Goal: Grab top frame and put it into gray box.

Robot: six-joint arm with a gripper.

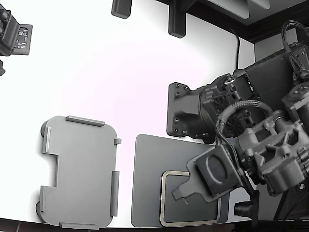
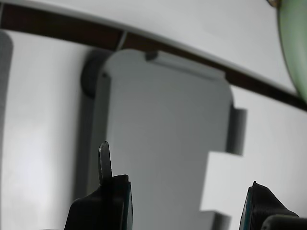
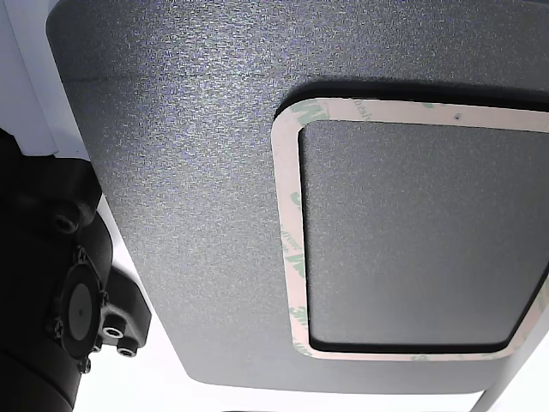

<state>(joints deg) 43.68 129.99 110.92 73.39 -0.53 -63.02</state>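
Note:
The top frame (image 1: 163,198), a thin cream ring with faint green marks, lies flat on the dark gray mat (image 1: 146,179) at the front of the table. The other view shows it close up (image 3: 288,225), flat on the mat (image 3: 171,172). The gray box (image 1: 79,171), a light gray shallow tray with a stepped notch, sits empty on the exterior view's left. My arm reaches over the frame's far-right part. In the wrist view its fingers (image 2: 113,194) stand apart with nothing between them, and the tray (image 2: 163,129) lies beyond.
A black arm base (image 1: 186,111) stands behind the mat on the exterior view's right. Dark fixtures (image 1: 176,21) sit at the table's far edge, another (image 1: 14,36) at the far left. A pale green curved edge (image 2: 292,48) crosses a corner of the wrist view.

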